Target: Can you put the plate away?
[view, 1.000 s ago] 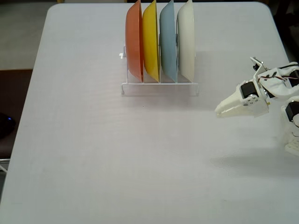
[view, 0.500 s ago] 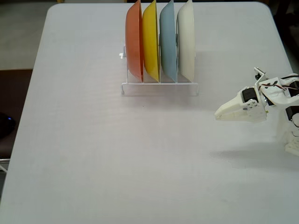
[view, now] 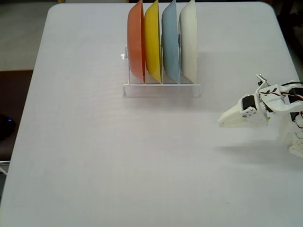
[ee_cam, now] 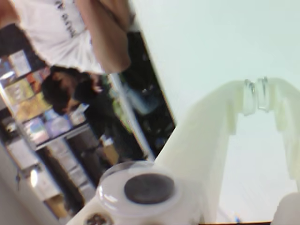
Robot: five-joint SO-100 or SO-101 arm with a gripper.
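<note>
The cream-white plate (view: 189, 40) stands upright in the rightmost slot of a clear rack (view: 161, 89) at the far middle of the table in the fixed view. Beside it in the rack stand a light blue plate (view: 171, 42), a yellow plate (view: 152, 40) and an orange plate (view: 136, 40). My gripper (view: 221, 123) is at the right side of the table, well apart from the rack, pointing left above the table. In the wrist view the gripper (ee_cam: 255, 96) has its fingertips together and holds nothing. The plates are out of the wrist view.
The white table (view: 118, 161) stretches wide in front of and to the left of the rack. The arm's base (view: 296, 137) stands at the right edge. The wrist view shows a person (ee_cam: 70, 37) and shelves beyond the table.
</note>
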